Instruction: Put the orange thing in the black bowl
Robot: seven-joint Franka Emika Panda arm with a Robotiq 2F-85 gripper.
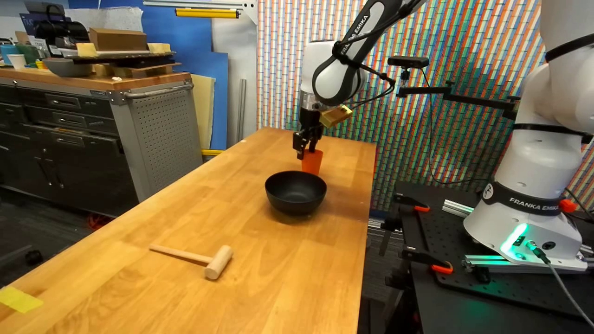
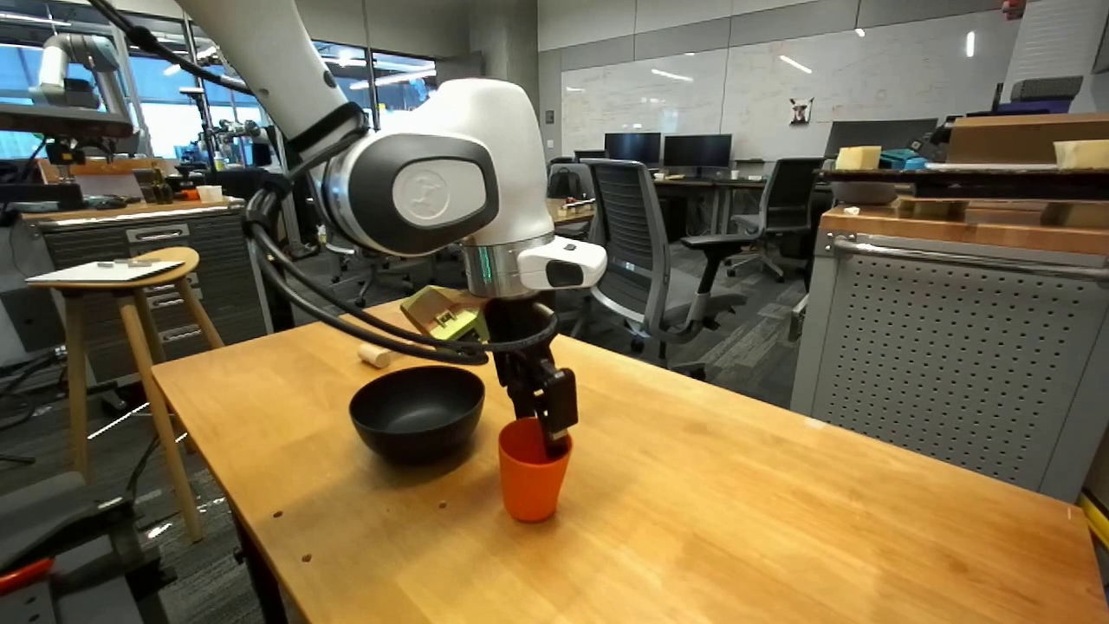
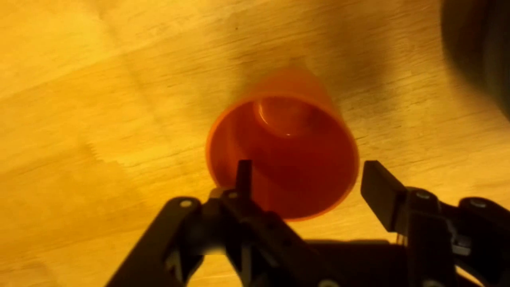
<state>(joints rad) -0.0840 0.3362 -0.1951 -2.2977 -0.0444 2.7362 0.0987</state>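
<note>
From the left of the wrist view, one of my fingers (image 3: pixel 244 177) stood in the mouth of the cup (image 3: pixel 285 155), dark against its red inside. The cup came next: plain, smooth and round, bright orange outside and deeper red within, a thin glint curving along the edge of its floor. It was taller than wide, broadest at the rim and narrowing to the base. It stood upright on the table (image 2: pixel 745 511), mouth up, long axis vertical, though my wrist view caught it aslant, with the base toward the top. To the right of the mouth my second finger hung outside the rim, so I had my gripper (image 3: pixel 306 169) spread, part of the rim between its tips; whether either touched the cup I could not make out. Farther right, the blurred dark side of the bowl (image 2: pixel 417 442) curved in at the edge. In both exterior views it sat upright on the table beside the cup, wider and shallower, its plain black inside visible to the floor.
</note>
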